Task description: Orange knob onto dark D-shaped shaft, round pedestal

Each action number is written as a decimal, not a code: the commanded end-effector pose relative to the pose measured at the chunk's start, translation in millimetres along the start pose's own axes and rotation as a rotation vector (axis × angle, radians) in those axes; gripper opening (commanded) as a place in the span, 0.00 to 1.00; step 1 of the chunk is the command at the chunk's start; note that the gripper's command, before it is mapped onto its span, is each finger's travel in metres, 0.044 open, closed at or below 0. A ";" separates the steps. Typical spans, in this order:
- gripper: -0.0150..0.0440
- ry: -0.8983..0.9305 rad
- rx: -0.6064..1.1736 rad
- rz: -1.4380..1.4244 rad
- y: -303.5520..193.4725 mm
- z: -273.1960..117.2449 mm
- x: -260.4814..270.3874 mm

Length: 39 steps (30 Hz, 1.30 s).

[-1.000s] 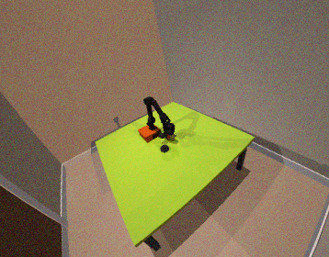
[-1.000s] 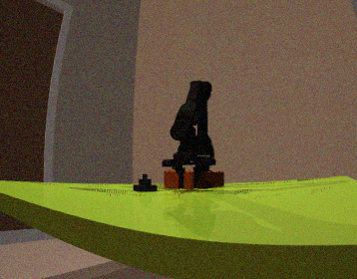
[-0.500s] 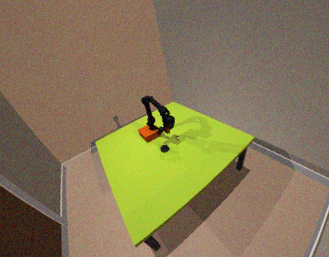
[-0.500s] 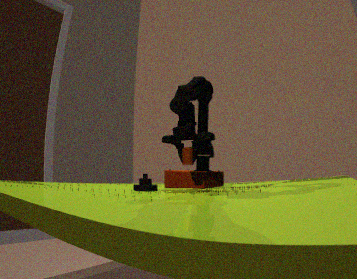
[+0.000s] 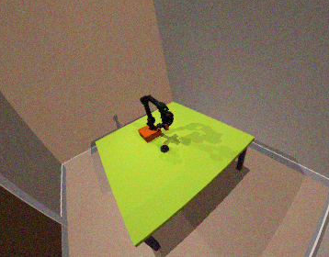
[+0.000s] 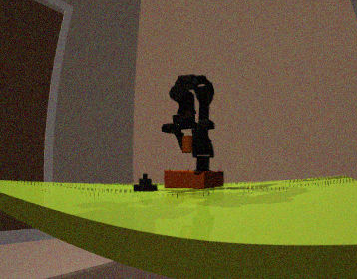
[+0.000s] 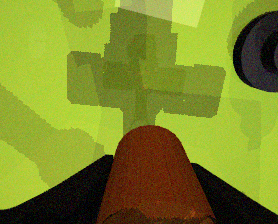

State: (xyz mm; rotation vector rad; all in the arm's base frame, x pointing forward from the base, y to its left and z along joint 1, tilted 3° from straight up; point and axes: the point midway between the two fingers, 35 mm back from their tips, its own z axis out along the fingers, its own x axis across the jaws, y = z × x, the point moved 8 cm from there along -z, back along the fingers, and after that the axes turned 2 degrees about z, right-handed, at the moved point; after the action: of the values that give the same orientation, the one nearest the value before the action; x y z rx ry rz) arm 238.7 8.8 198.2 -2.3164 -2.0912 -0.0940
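Note:
The orange knob is held upright between the fingers of my gripper, which is shut on it. It hangs well above the table top. The knob's hole and its flat side cannot be made out. The dark round pedestal stands on the table, apart from the knob. Its short shaft points straight up in the exterior view. In the wrist view the pedestal is at the upper right, partly cut off by the frame edge.
An orange-red block lies at the foot of the arm. The green table carries everything, and the arm's shadow falls across it. A pale patch shows at the top of the wrist view.

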 end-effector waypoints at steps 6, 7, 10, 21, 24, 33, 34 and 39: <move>0.25 -0.003 -0.014 -0.001 18.1 2.2 -16.0; 0.25 -0.003 -0.014 -0.001 19.9 2.9 -18.0; 0.25 -0.004 -0.014 -0.001 25.2 5.2 -24.1; 0.25 -0.018 -0.018 0.019 43.0 14.5 -49.9; 0.25 -0.022 -0.018 0.026 47.3 17.2 -57.4; 0.25 -0.029 -0.019 0.034 59.0 25.9 -81.1; 0.25 -0.029 -0.019 0.034 60.1 26.9 -83.7; 0.25 -0.026 -0.018 0.027 65.6 32.0 -97.5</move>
State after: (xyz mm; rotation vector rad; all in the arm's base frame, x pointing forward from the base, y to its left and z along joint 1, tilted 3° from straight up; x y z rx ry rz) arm 289.8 -82.7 163.1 -2.3636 -2.0638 -0.0730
